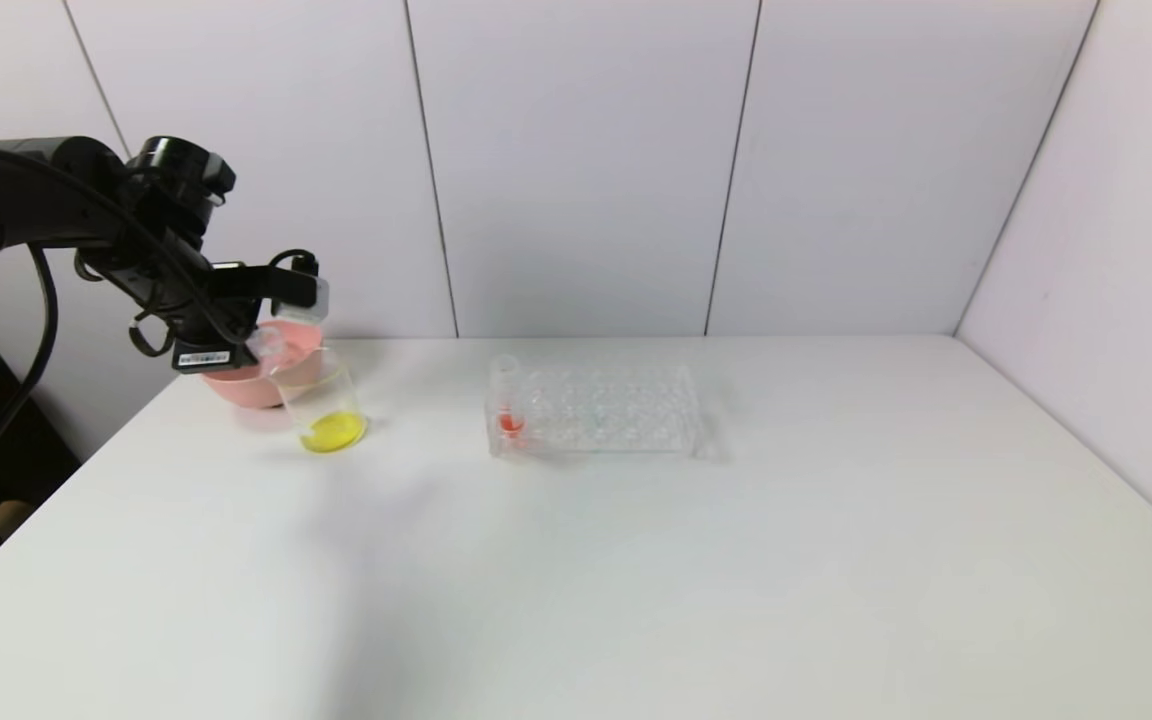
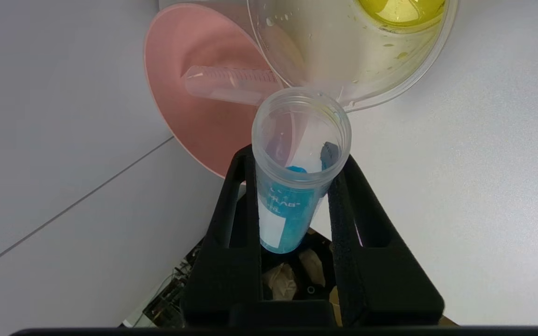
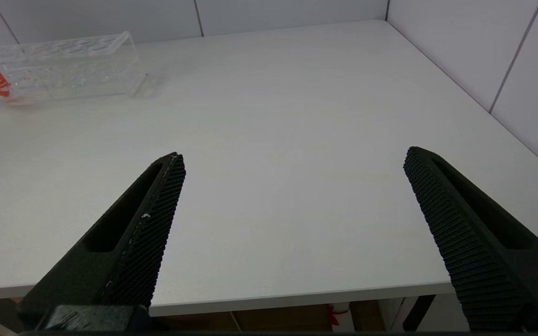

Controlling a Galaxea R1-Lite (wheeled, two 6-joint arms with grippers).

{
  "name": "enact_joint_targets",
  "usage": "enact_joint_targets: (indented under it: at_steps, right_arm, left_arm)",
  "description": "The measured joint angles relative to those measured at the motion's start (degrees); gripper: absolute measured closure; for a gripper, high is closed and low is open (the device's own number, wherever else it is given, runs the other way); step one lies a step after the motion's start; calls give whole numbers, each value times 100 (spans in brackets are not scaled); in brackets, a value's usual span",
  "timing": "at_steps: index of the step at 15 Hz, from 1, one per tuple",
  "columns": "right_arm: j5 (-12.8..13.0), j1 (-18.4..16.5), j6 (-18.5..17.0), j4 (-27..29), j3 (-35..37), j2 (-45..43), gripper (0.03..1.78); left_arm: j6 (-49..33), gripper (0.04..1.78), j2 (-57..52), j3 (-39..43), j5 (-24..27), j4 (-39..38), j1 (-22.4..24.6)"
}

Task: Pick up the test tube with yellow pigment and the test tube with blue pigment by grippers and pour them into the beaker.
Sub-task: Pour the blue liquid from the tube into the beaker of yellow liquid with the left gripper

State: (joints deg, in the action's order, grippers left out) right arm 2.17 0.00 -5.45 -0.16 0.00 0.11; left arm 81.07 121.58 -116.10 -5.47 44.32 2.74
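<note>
My left gripper [image 2: 297,158] is shut on the test tube with blue pigment [image 2: 292,210], held tilted at the table's far left. Blue colour sits at the tube's lower end, and its open mouth is beside the rim of the beaker [image 2: 343,56]. The beaker [image 1: 321,400] has yellow liquid [image 1: 333,432] at its bottom. In the head view the left gripper [image 1: 261,345] hangs just over the beaker's left rim. No tube with yellow pigment shows; a clear tube [image 2: 227,84] lies in the pink bowl [image 2: 194,93]. My right gripper [image 3: 292,158] is open and empty over the table's near edge.
The pink bowl [image 1: 236,385] stands right behind the beaker, against the back wall. A clear tube rack [image 1: 596,410] sits mid-table with a red-tipped tube [image 1: 509,400] at its left end. The white table [image 1: 636,580] stretches out in front and to the right.
</note>
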Motion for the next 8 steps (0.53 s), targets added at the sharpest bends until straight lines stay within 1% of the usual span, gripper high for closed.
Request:
enact_joint_targets:
  at_steps: [6,8]
  right_arm:
    - [2,0,-4,0,0,0,10]
    - [2,0,-4,0,0,0,10]
  left_arm:
    - [5,138,-18,9,-304,-69,-84]
    - [7,138,-18,9,-483,-105,-137]
